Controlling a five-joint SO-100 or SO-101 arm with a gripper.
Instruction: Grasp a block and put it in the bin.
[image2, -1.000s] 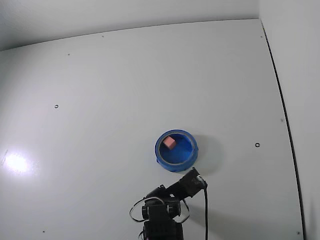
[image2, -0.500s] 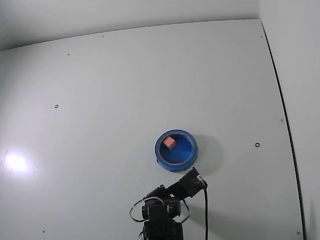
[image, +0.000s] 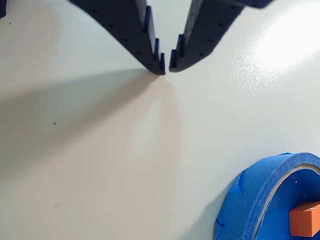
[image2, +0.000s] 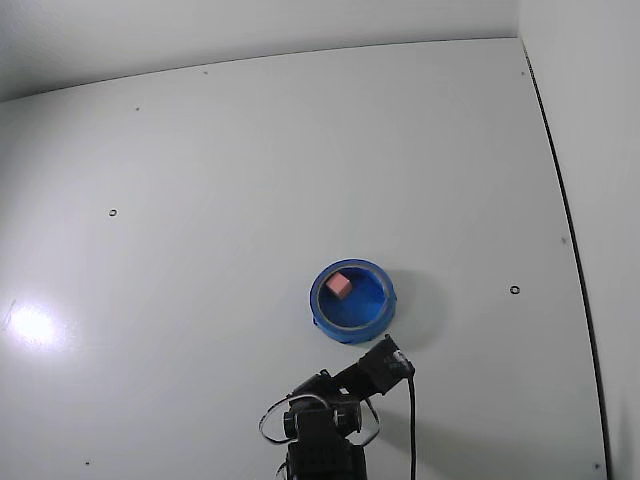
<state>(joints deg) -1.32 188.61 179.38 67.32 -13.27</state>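
The small salmon-pink cube (image2: 339, 285) already sits inside the low round blue bin (image2: 378, 321), near its upper-left wall in the fixed view. The black two-fingered hand (image: 166, 67) hangs nearly closed and empty over bare white desk (image: 100, 150). Nothing seems left to do. The cube has no long axis.

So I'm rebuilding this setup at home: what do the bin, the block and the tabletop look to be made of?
The bin looks like a roll of blue painter's tape: matte, creased layers with a pale inner edge. The block seems to be solid plastic or painted wood, with plain, matte orange-pink faces; which one is unclear. The tabletop looks like a smooth, glossy white laminate or painted board, showing bright glare.
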